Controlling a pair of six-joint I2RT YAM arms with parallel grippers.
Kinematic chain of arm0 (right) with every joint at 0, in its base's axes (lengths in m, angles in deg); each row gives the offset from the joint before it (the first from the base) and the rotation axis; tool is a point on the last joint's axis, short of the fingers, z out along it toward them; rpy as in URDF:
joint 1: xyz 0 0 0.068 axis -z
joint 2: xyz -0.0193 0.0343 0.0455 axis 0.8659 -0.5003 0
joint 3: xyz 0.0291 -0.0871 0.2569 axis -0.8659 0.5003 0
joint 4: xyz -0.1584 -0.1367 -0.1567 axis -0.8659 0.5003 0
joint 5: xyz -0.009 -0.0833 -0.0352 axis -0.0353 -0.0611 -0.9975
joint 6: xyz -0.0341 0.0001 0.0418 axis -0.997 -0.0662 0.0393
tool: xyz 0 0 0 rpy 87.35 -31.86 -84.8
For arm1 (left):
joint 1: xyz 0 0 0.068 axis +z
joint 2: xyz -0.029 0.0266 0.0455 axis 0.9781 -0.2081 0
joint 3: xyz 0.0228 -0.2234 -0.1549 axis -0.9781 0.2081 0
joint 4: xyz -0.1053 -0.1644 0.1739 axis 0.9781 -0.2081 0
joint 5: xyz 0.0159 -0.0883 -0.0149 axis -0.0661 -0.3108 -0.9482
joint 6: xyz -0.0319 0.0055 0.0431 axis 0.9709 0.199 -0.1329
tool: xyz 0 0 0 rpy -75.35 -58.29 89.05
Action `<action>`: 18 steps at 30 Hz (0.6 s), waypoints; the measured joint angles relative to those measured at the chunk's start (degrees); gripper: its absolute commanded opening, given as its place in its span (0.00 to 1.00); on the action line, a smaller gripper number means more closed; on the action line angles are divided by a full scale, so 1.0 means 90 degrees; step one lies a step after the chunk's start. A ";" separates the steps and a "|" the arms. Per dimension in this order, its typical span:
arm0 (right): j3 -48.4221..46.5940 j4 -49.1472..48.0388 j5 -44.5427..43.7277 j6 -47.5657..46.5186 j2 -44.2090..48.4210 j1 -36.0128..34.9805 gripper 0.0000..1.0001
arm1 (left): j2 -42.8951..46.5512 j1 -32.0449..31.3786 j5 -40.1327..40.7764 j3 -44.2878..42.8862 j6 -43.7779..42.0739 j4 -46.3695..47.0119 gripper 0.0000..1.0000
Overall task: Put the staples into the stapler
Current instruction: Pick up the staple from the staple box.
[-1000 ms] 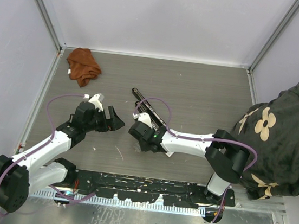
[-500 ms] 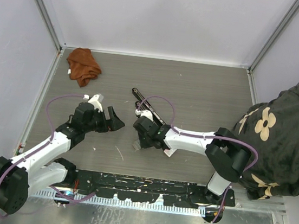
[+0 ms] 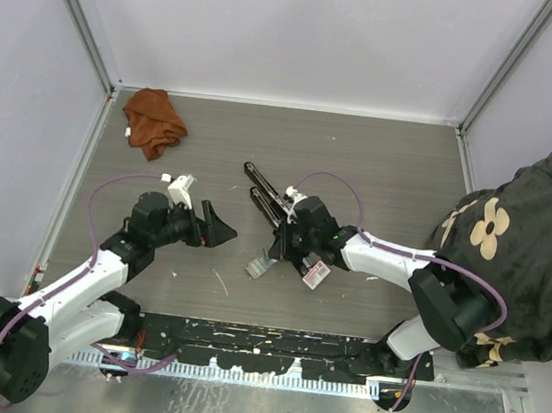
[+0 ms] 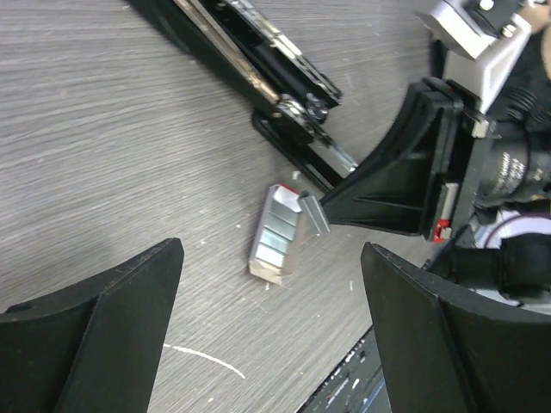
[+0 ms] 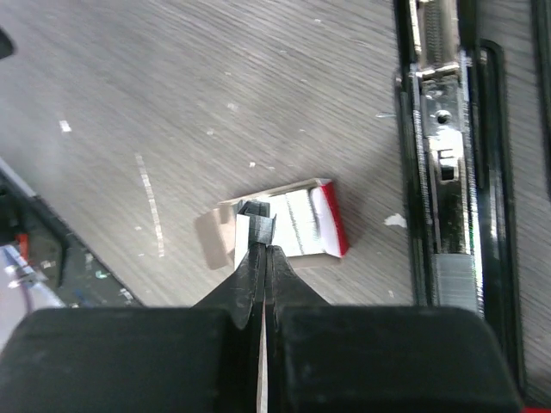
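The right pincer [image 5: 263,251] is squeezing shut on one staple strip [image 4: 314,212]. Its two fingers are pressing together, and the thin grey strip is sticking out from between the tips. The strip is hanging just over the little tray [image 4: 274,237]. I cannot tell if it is touching the tray or not. The tray is lying on the desk [image 3: 381,169], just beside the open stapler [image 5: 443,155], and more shiny strips are sitting inside it.

The left pincer [image 3: 216,225] is waiting nearby with its fingers wide apart, holding nothing.

I am guessing the strip is weighing almost nothing. It is looking stiff, but it is really lots of tiny staples stuck side by side, so it is likely breaking apart if something is bending it or pinching too hard. The metal is looking smooth, so it may be slipping too. The best place for holding it is on its two long flat sides, near the middle, so it is not tipping.

The tray is looking light as well and may be sliding at a bump. The stapler is much bigger, and its long metal groove is lying open. The strip is needing to go in straight along that groove.
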 measured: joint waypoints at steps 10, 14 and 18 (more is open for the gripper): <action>0.0454 -0.1256 0.2118 0.0260 0.0187 0.0517 0.01 | -0.0240 0.0000 -0.1426 0.0005 0.0022 0.0959 0.87; 0.0491 -0.1367 0.2404 0.0226 0.0255 0.0549 0.01 | -0.0423 -0.0029 -0.1724 0.0005 0.0049 0.1248 0.85; 0.0542 -0.1489 0.2633 0.0209 0.0255 0.0549 0.01 | -0.0690 -0.0151 -0.1821 0.0005 0.0092 0.1382 0.75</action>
